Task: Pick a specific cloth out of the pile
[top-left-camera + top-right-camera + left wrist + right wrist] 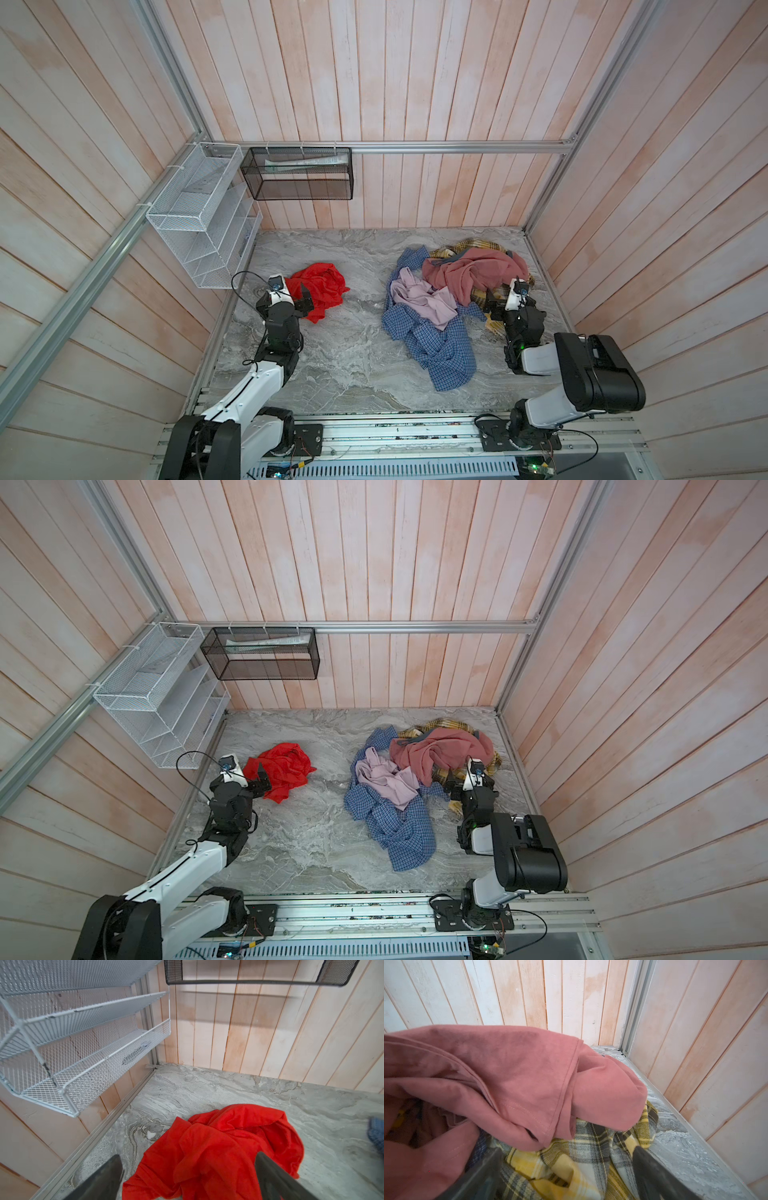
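The bright red cloth (pixel 320 286) (pixel 282 766) (pixel 228 1142) lies crumpled by itself on the left of the marble table, apart from the pile (pixel 449 291) (pixel 411 771). My left gripper (pixel 305 300) (pixel 262 779) (pixel 188 1157) hovers open high above the table at the cloth's left side. The pile holds a blue checked shirt (pixel 440 353), a lilac-pink garment (pixel 419 297), a dusty-pink garment (pixel 469 270) (pixel 519 1076) and a yellow plaid cloth (pixel 571 1167). My right gripper (pixel 490 301) (pixel 449 781) (pixel 566 1153) is open, low over the plaid at the pile's right side.
A white wire rack (pixel 199 216) (pixel 83 1043) hangs on the left wall just behind the left gripper. A black mesh basket (pixel 297 174) hangs on the back wall. Wooden walls close in the marble table (pixel 353 353) on three sides.
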